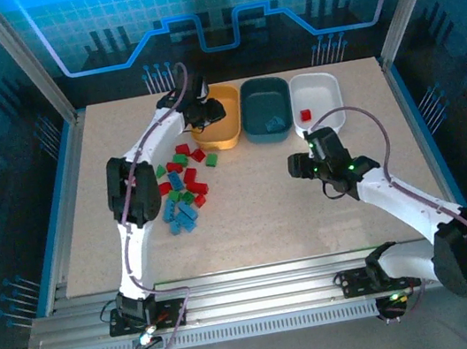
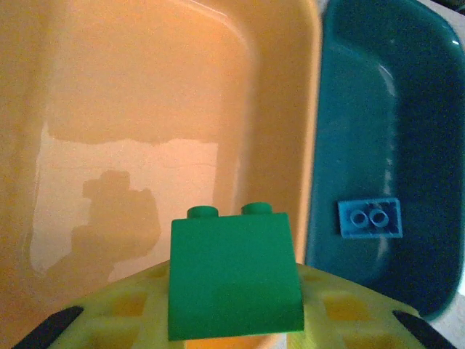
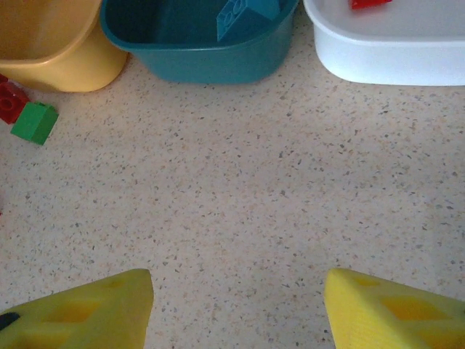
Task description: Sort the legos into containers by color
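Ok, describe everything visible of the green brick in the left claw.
The green lego brick is smooth, glossy plastic, one plain face toward the wrist camera, two round studs showing along its far edge. The left claw is shut on it, its yellow fingers pressing both sides. It hangs over the orange-yellow bin's floor, not touching it.

Left arm [image 1: 129, 192]: rises from the near-left edge of the table [image 1: 268, 222] and stretches far toward the far edge, left of centre.
Left pincer [image 1: 199, 114]: pointed down, jaws closed on a green brick [image 2: 234, 280].
Right arm [image 1: 399, 196]: elbow bent at the near-right corner, forearm angled toward the table's middle.
Right pincer [image 1: 297, 166]: well above the table, jaws apart, nothing between the fingers [image 3: 80, 313].
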